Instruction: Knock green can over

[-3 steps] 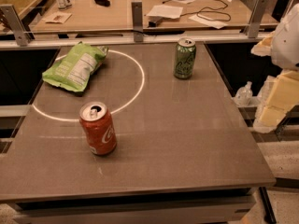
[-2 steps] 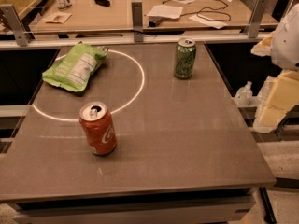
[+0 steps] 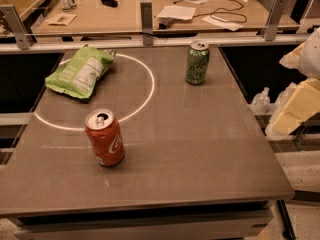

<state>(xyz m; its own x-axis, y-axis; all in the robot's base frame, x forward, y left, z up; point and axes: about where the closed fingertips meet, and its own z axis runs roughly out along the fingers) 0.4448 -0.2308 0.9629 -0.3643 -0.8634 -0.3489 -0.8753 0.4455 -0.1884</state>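
The green can point(image 3: 197, 63) stands upright at the far right of the grey table point(image 3: 200, 154), silver top and pull tab up, pale script on its side. My gripper point(image 3: 299, 108) shows only as cream-coloured arm parts at the right edge of the camera view, off the table's right side. It is well to the right of the can and nearer the camera, and it touches nothing.
A red-orange soda can point(image 3: 105, 137) stands upright near the front left. A light green chip bag point(image 3: 80, 71) lies at the far left on a white circle line. Metal posts and a rail run behind the table, with a cluttered wooden desk point(image 3: 125, 14) beyond.
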